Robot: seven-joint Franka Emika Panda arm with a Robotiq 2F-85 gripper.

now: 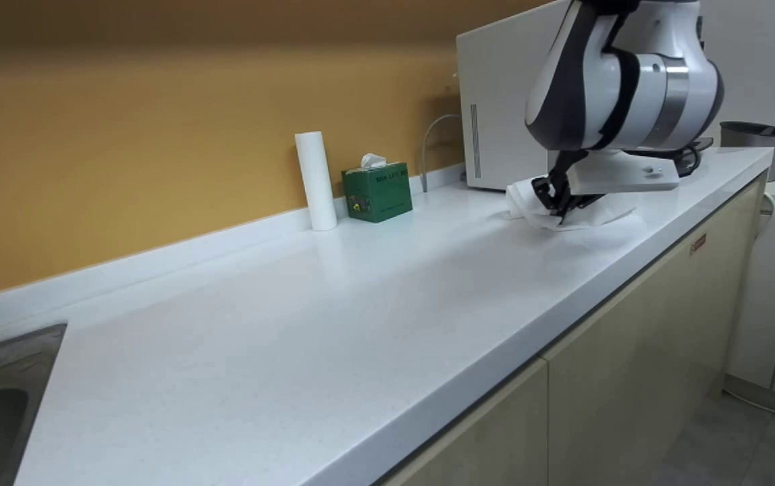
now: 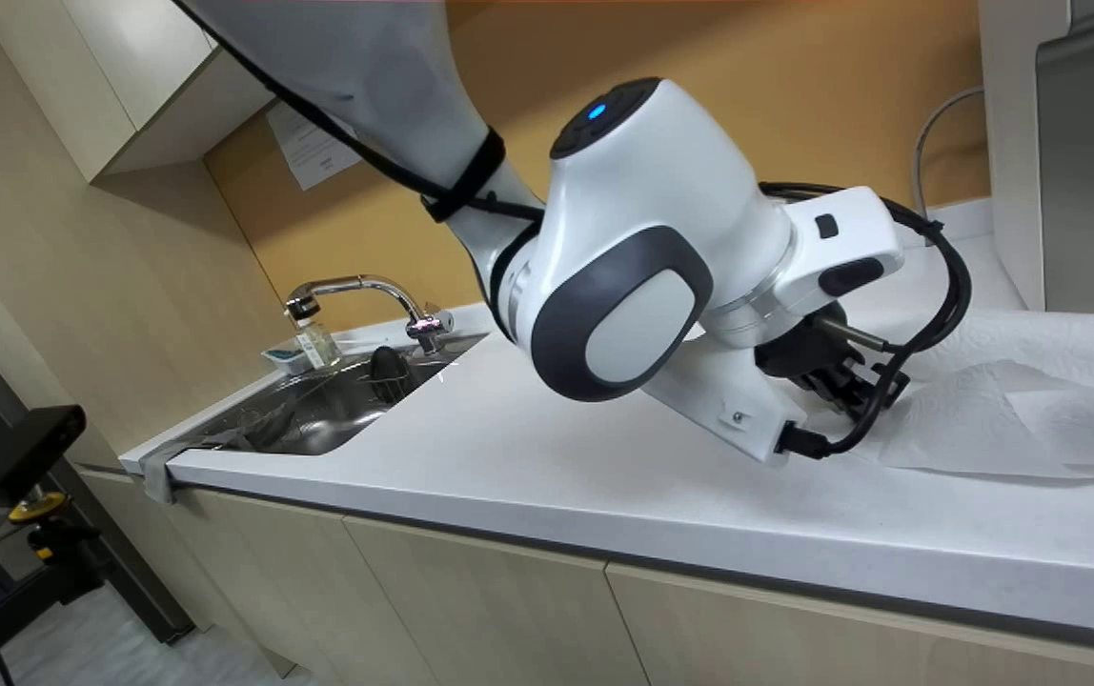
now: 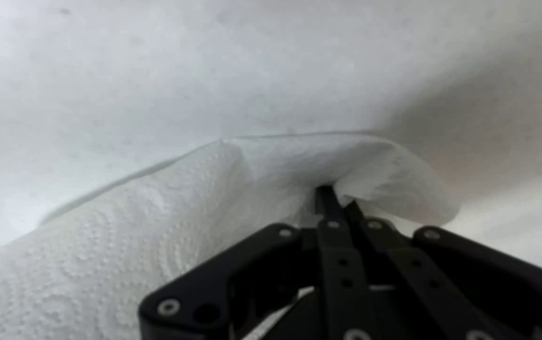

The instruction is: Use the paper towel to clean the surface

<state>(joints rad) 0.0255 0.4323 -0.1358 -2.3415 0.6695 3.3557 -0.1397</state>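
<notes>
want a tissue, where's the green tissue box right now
In an exterior view, the green tissue box stands at the back of the white counter, near the wall, just right of the white paper roll.

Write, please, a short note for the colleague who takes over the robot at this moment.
End effector: closed on the paper towel.
Things: the paper towel lies crumpled on the counter; the white roll and green tissue box stand apart from it.
Done: paper towel gripped and in contact with the counter. Whether any wiping has happened, I cannot tell.
Left: probably wipe the counter, then release the paper towel.
</notes>
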